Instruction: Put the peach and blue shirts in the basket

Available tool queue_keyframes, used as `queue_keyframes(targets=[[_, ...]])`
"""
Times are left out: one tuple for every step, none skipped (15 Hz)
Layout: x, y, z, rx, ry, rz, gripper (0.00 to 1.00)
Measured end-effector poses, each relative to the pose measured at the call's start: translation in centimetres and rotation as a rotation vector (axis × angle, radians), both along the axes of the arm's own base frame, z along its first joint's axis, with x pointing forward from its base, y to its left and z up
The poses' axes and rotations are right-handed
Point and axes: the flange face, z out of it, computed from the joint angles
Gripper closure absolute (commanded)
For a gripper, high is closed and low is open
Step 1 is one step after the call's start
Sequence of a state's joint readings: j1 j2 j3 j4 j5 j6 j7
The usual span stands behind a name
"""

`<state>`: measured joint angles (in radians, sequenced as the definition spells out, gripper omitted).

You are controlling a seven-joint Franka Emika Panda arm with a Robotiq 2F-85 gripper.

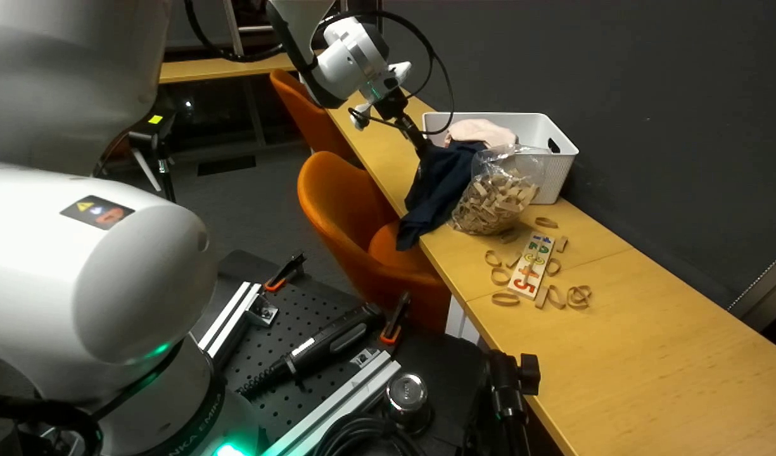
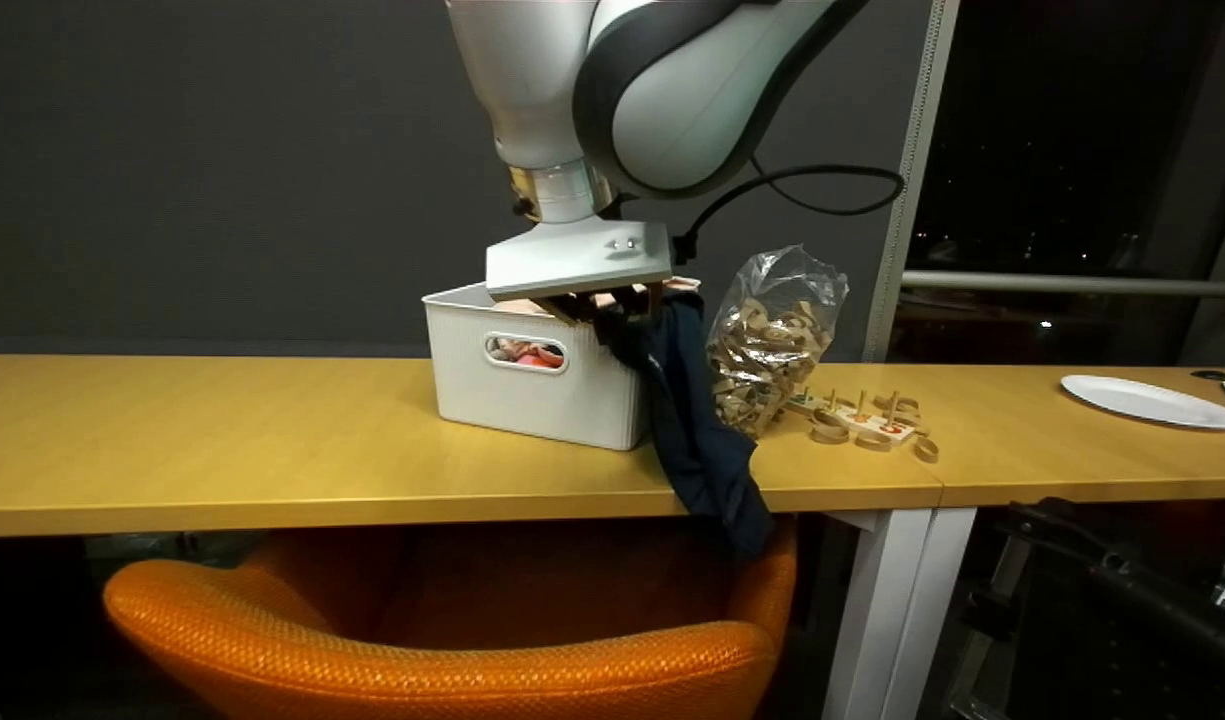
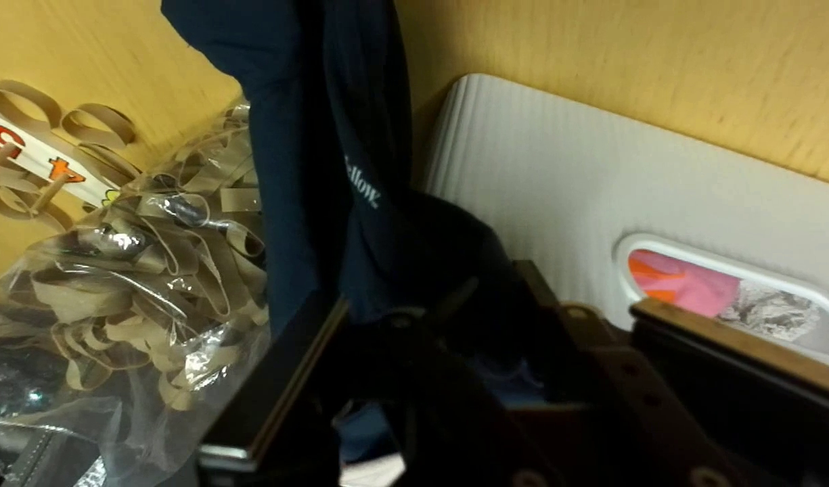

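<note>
Gripper (image 1: 422, 148) was clenched on blue shirt (image 1: 433, 193), fabric hung past worktop (image 2: 222, 430) edge by orange chair (image 2: 442, 665), white basket (image 2: 532, 402) alongside held peach shirt (image 1: 480, 132) plus pink and orange items (image 3: 691, 283), clear bag (image 2: 787, 275) nearby contained tan bands (image 2: 767, 345).

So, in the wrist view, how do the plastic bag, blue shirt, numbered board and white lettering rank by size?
Largest: plastic bag and blue shirt, too close to rank; the shirt fades into shadow.
Next: numbered board, only partly showing.
Smallest: white lettering on the shirt.
</note>
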<state>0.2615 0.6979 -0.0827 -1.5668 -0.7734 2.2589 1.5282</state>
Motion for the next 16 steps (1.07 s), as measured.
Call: queue_keyframes(targets=[[-0.1, 0.3, -0.1, 0.000, 0.002, 0.004, 1.00], [-0.3, 0.8, -0.3, 0.000, 0.003, 0.007, 0.98], [-0.6, 1.3, -0.3, 0.000, 0.003, 0.009, 0.98], [-0.8, 1.7, -0.1, 0.001, 0.001, 0.011, 0.98], [-1.0, 2.1, 0.3, 0.001, -0.003, 0.010, 0.98], [-1.1, 2.4, 0.8, -0.001, -0.007, 0.007, 0.98], [-1.2, 2.6, 1.7, -0.005, -0.014, 0.000, 0.98], [-1.2, 2.8, 2.7, -0.008, -0.023, -0.009, 0.98], [-1.3, 2.8, 3.9, -0.013, -0.033, -0.023, 0.98], [-1.3, 2.7, 5.3, -0.017, -0.047, -0.038, 0.98], [-1.4, 2.5, 6.8, -0.020, -0.061, -0.051, 0.98], [-1.4, 2.2, 8.5, -0.022, -0.077, -0.065, 0.98], [-1.3, 1.7, 10.2, -0.023, -0.094, -0.078, 0.98], [-1.3, 1.1, 12.0, -0.025, -0.113, -0.094, 0.98], [-1.2, 0.4, 13.9, -0.023, -0.134, -0.112, 0.98], [-1.1, -0.5, 15.9, -0.022, -0.157, -0.132, 0.98]])
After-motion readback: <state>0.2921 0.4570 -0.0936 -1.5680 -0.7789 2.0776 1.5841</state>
